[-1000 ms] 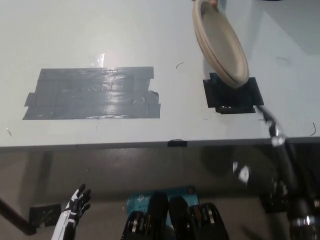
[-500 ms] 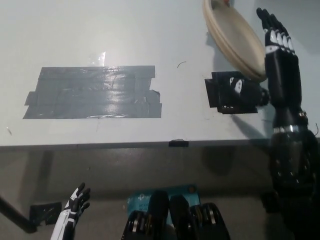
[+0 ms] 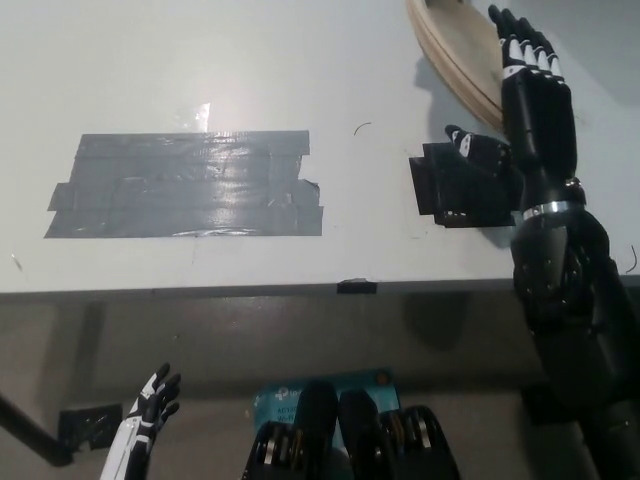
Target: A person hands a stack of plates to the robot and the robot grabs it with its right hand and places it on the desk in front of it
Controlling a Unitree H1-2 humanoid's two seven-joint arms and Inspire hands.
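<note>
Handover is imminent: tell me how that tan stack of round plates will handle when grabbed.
Probably stiff: the tan stack of round plates holds its shape while tilted on edge. Likely light, looking thin. Its smooth rim may slip from the open black right hand beside it.

The right hand [image 3: 530, 90], a second ago only a blur at the right across the edge of the desk [image 3: 300, 60], is now raised above the desk's right side. Its fingers are stretched out and it overlaps the right edge of the stack of plates [image 3: 455, 50]; whether they touch is not clear. Its thumb now lies over the black tape square [image 3: 450, 195]. The stack has moved up and to the right and no longer overlaps the square.
</note>
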